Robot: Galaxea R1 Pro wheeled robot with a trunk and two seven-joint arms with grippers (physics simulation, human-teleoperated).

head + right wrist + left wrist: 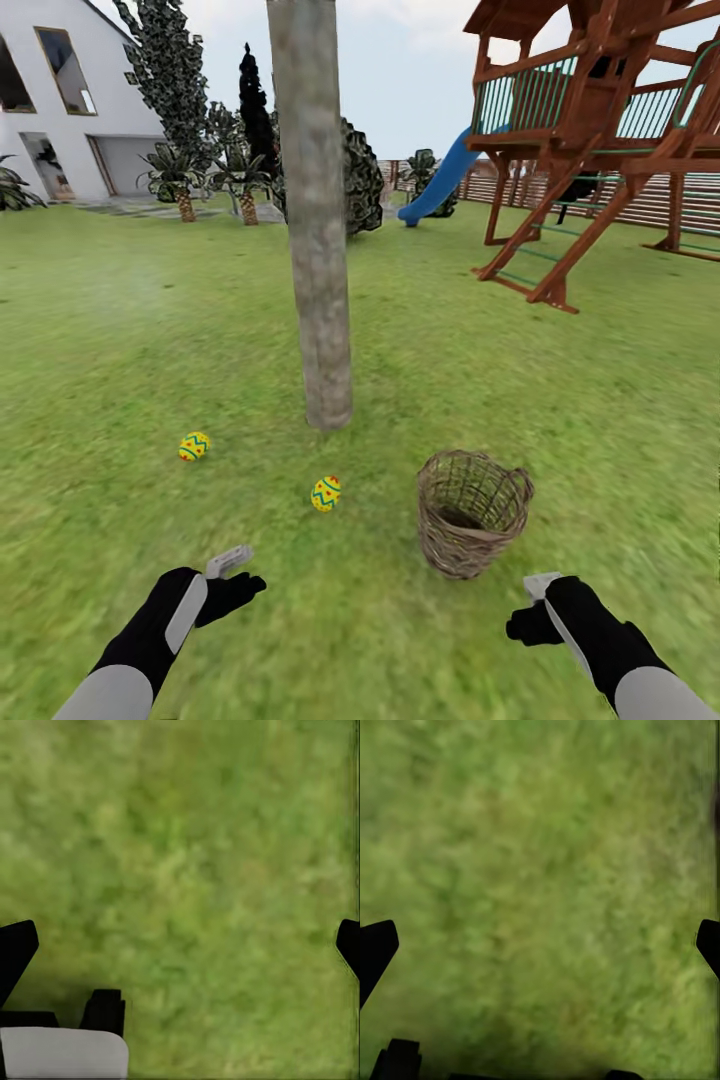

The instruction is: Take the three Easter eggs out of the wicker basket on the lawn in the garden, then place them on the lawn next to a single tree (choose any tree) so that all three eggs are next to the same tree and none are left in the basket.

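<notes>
Two eggs (194, 446) (326, 493) lie by the tree (315, 250); third unseen. Both grippers (232, 575) (535, 603) spread, empty. Take the right one to the basket (473, 512) at 5 o'clock, descend vertically.

Your left hand (232, 578) sits low at 7 o'clock, your right hand (535, 605) at 5 o'clock. Both arms reach forward, black wrists angled inward, fingers (376, 949) spread wide apart, holding nothing.

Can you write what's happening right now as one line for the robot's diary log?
eggs on lawn by tree: two | third egg: unseen | basket: upright | left gripper: open, empty | right gripper: open, empty
</notes>
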